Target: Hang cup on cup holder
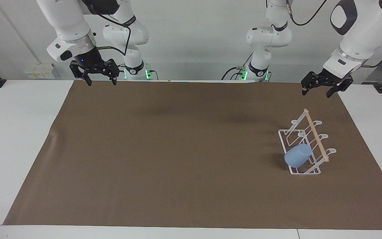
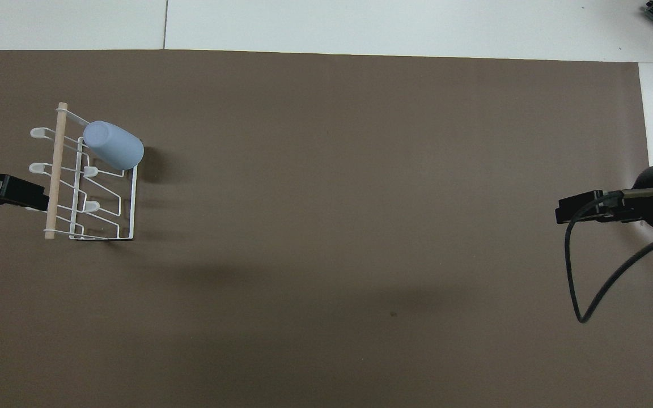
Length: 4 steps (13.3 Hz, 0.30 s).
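The light-blue cup (image 1: 297, 155) sits tilted, base up, over a slanted prong of the white wire cup holder (image 1: 315, 135), at the holder's end farthest from the robots. It also shows in the overhead view (image 2: 113, 145), on the holder (image 2: 56, 170). My left gripper (image 1: 316, 94) is open and empty, raised well above the mat at the left arm's end and apart from the holder. In the overhead view the left gripper (image 2: 26, 195) overlaps the holder's outer prongs. My right gripper (image 1: 101, 83) is open and empty, and waits raised over the mat's right-arm end; it also shows in the overhead view (image 2: 573, 208).
A brown mat (image 1: 177, 149) covers most of the white table (image 1: 18, 132). A black cable (image 2: 573, 272) loops down from the right wrist.
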Tool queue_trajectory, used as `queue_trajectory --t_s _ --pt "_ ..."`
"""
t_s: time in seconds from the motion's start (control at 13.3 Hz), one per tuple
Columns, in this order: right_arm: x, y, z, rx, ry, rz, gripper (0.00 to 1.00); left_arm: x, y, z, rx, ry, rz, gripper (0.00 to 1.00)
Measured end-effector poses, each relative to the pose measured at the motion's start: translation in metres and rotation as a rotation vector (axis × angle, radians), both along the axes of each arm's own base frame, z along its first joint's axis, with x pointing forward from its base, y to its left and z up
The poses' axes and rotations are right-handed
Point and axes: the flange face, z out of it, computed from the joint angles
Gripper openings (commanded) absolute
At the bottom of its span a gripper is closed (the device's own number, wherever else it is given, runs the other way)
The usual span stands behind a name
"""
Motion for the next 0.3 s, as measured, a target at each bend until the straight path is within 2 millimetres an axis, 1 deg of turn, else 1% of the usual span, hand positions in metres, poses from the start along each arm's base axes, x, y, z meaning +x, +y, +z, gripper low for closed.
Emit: queue_trajectory --t_s 0.3 --pt "0.0 0.0 0.0 0.0 0.0 0.0 1.0 0.0 -0.0017 0.0 0.0 0.0 -0.002 1.0"
